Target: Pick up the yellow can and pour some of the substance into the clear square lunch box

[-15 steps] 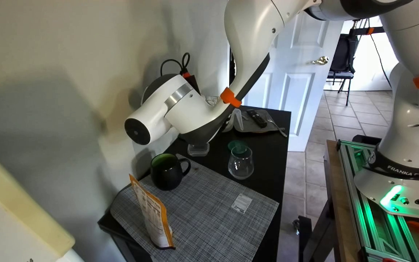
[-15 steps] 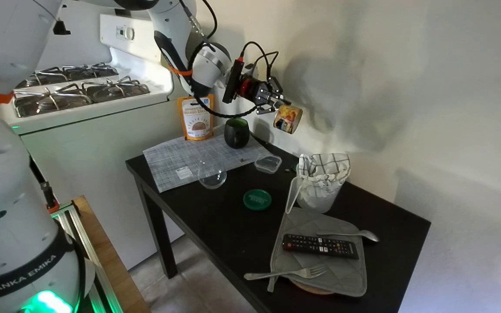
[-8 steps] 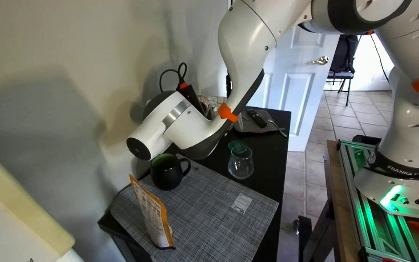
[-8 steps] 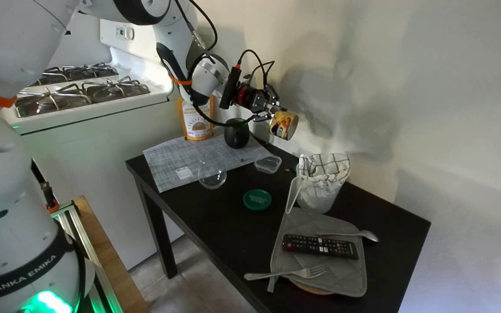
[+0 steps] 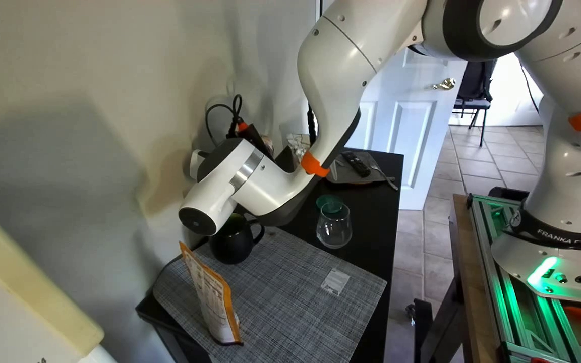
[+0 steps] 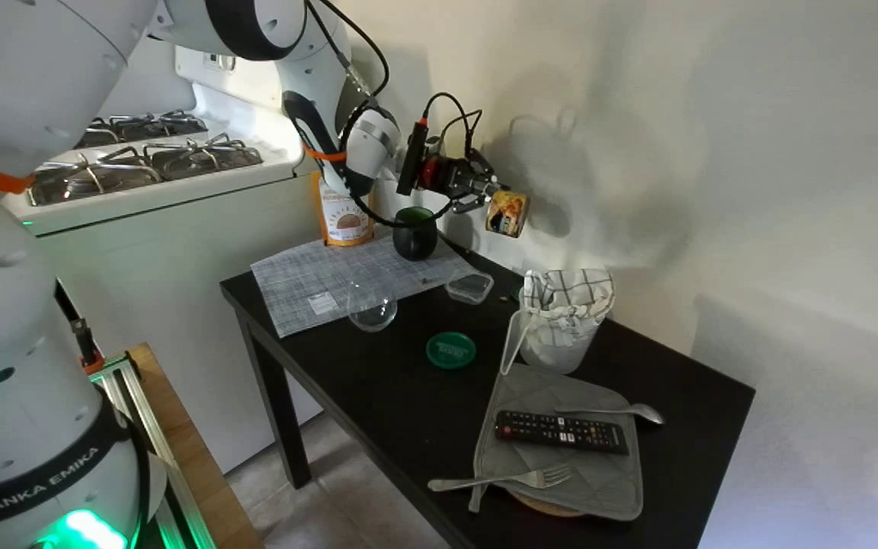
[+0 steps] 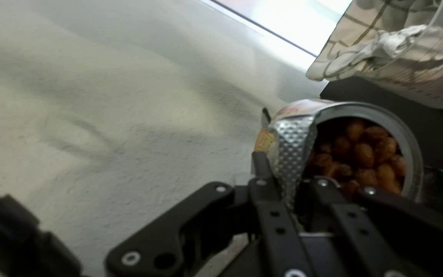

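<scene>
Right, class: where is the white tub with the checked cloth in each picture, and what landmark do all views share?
In an exterior view: white tub, mostly behind the arm, just above the middle.
In an exterior view: white tub, right of centre.
Wrist view: white tub, cut off at top right.
Shared landmark: the black table, only a dark patch in the wrist view.

Can: smooth, printed; bare metal rim, dimpled shiny foil tab; above the table, itself smooth, low sheen. At tabletop level: clear plastic lunch box, smooth drinking glass, matt mug, coarse-weave placemat, plastic lid, quilted cloth pot holder, metal fork and spoon. Gripper: matt, shiny screws.
</scene>
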`<state>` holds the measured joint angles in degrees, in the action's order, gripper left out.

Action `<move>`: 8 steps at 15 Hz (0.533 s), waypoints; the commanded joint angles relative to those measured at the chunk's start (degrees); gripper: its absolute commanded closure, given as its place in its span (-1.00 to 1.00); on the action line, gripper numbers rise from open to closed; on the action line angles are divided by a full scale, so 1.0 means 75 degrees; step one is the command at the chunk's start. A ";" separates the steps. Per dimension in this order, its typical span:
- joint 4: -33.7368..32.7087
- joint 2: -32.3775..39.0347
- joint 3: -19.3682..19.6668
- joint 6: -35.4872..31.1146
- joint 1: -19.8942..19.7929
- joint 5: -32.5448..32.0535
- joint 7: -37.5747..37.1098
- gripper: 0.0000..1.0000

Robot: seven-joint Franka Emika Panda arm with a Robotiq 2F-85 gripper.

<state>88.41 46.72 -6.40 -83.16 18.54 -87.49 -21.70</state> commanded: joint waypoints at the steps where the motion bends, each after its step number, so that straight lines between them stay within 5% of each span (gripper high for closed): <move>1: -0.0087 0.0117 -0.0078 -0.0156 0.0036 -0.0256 0.0467 0.92; 8: -0.0063 0.0295 -0.0152 0.0410 0.0200 0.0011 0.0890 0.92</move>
<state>88.49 47.86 -7.50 -83.03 19.23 -87.87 -16.63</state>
